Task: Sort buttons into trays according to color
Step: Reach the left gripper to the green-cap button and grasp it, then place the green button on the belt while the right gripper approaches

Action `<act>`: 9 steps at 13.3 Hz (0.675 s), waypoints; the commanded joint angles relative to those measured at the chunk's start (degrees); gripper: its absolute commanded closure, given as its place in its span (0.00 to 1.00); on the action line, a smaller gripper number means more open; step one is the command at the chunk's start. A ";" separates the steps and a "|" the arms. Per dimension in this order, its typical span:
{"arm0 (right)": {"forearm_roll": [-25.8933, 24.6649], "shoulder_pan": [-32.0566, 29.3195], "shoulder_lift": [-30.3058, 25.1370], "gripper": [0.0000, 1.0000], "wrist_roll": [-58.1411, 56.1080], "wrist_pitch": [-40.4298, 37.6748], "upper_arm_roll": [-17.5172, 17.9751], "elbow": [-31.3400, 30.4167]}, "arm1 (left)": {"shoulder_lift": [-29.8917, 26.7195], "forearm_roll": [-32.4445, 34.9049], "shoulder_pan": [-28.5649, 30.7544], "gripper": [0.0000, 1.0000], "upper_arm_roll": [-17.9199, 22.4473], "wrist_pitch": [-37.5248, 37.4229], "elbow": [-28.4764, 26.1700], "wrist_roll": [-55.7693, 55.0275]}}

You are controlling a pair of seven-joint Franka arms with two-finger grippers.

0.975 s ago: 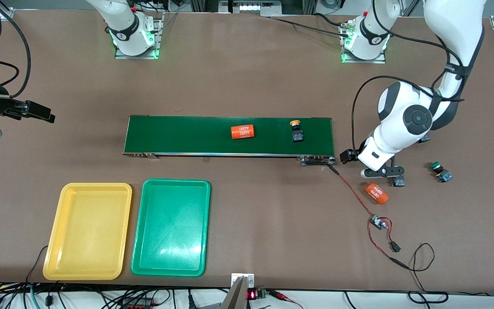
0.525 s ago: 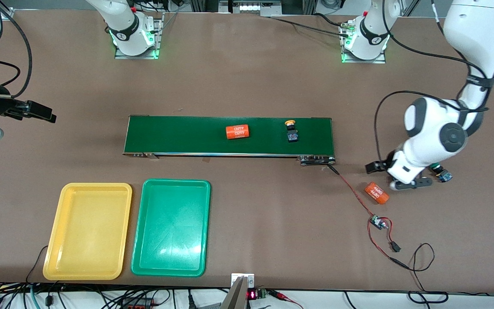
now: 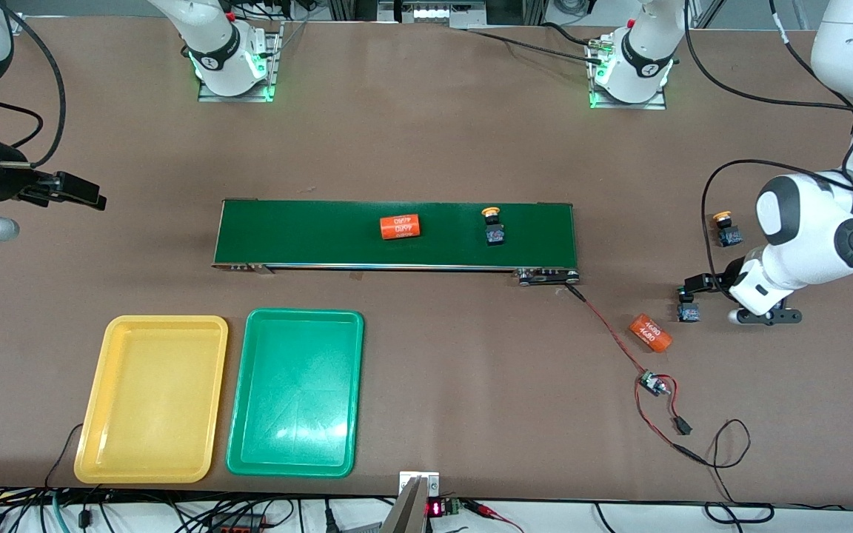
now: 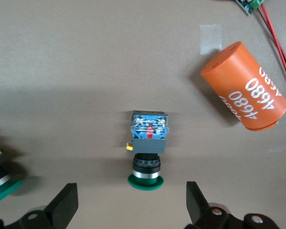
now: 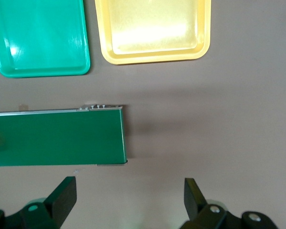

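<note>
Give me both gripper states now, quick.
Left gripper: open, holding nothing, over a green-capped push-button switch lying on the brown table.
Right gripper: open, empty, waiting at the right arm's end.

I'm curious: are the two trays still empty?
Yes. The yellow tray and green tray show only bare plastic.

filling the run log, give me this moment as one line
left gripper: open, over green-capped button beside orange 4680 cylinder | right gripper: open, waiting | yellow tray, green tray: hold no buttons
</note>
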 commanded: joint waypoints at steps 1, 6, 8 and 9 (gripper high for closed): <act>1.37 0.25 -1.63 0.00 -2.36 -2.46 0.01 0.54 | 2.62 -0.12 -0.77 0.00 0.12 -0.51 2.86 1.24; 1.55 1.39 -1.03 0.00 -2.45 -2.30 0.01 0.72 | 5.43 0.05 -1.03 0.00 0.12 -0.60 6.29 3.25; 1.64 1.56 -0.15 0.00 -2.36 0.07 0.09 0.29 | 6.41 0.05 -1.12 0.00 0.12 -0.60 7.17 4.05; 1.64 1.57 -0.15 0.00 -2.36 0.43 0.09 -0.07 | 6.93 0.40 -1.21 0.00 0.12 -0.60 7.17 4.05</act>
